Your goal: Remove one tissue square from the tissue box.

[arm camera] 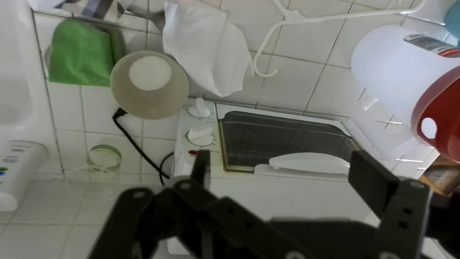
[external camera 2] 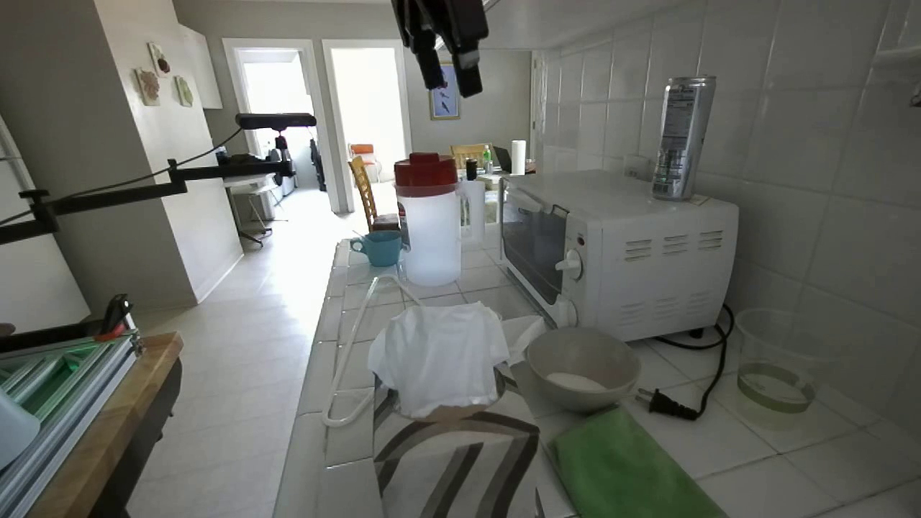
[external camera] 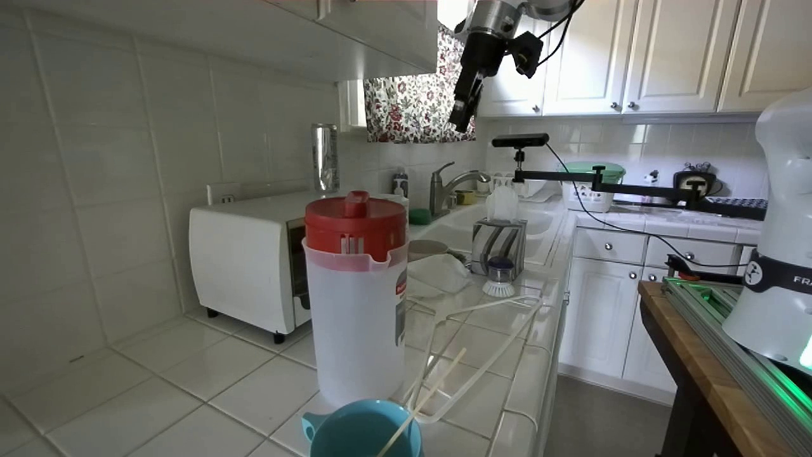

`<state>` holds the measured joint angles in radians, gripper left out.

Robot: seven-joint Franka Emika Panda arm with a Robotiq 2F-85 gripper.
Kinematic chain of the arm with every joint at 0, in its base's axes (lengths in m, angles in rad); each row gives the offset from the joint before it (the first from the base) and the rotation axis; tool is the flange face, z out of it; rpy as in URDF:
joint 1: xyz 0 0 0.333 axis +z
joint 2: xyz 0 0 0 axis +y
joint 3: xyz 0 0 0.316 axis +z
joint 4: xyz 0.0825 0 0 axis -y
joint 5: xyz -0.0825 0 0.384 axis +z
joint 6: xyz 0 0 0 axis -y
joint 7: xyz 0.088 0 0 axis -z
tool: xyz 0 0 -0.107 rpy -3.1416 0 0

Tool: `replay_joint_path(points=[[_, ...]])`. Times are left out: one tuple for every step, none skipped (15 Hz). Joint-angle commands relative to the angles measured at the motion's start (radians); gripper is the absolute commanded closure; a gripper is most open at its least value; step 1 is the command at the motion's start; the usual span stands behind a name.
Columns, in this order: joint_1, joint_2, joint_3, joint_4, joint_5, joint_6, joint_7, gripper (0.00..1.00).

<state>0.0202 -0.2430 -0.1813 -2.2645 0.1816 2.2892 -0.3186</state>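
Observation:
The tissue box (external camera: 491, 244), white with grey stripes, stands on the counter by the sink, and it also shows close up in an exterior view (external camera 2: 453, 467). A white tissue (external camera: 502, 203) sticks up from its top, seen in both exterior views (external camera 2: 442, 356). In the wrist view only a striped part of the box (arm camera: 99, 7) shows at the top left. Another white tissue (arm camera: 208, 46) lies loose on the counter beside the bowl. My gripper (external camera: 462, 117) is high above the counter, apart from the box. Its fingers (arm camera: 280, 172) are wide apart with nothing between them, over the toaster oven.
The white toaster oven (arm camera: 284, 140) carries a tall can (external camera 2: 683, 137). A red-lidded pitcher (external camera: 355, 304), white hanger (external camera: 482, 368), blue mug (external camera: 365, 428), beige bowl (external camera 2: 583, 367) and green cloth (external camera 2: 633, 464) are on the counter. A dish brush (external camera: 500, 276) stands before the box.

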Motion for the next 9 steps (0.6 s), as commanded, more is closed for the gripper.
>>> replay_joint_path(points=[[-0.024, -0.108, 0.017, -0.023, -0.020, -0.142, -0.012, 0.00], [-0.033, -0.137, 0.021, -0.033, -0.045, -0.179, 0.004, 0.00], [-0.046, -0.166, 0.023, -0.043, -0.073, -0.214, 0.019, 0.00], [-0.060, -0.188, 0.026, -0.053, -0.106, -0.237, 0.029, 0.00], [-0.085, -0.205, 0.035, -0.072, -0.163, -0.237, 0.054, 0.00], [-0.104, -0.217, 0.039, -0.089, -0.206, -0.235, 0.073, 0.00], [-0.130, -0.222, 0.049, -0.118, -0.268, -0.199, 0.109, 0.00], [-0.146, -0.224, 0.051, -0.141, -0.298, -0.175, 0.143, 0.00], [-0.155, -0.220, 0.050, -0.161, -0.314, -0.153, 0.169, 0.00]])
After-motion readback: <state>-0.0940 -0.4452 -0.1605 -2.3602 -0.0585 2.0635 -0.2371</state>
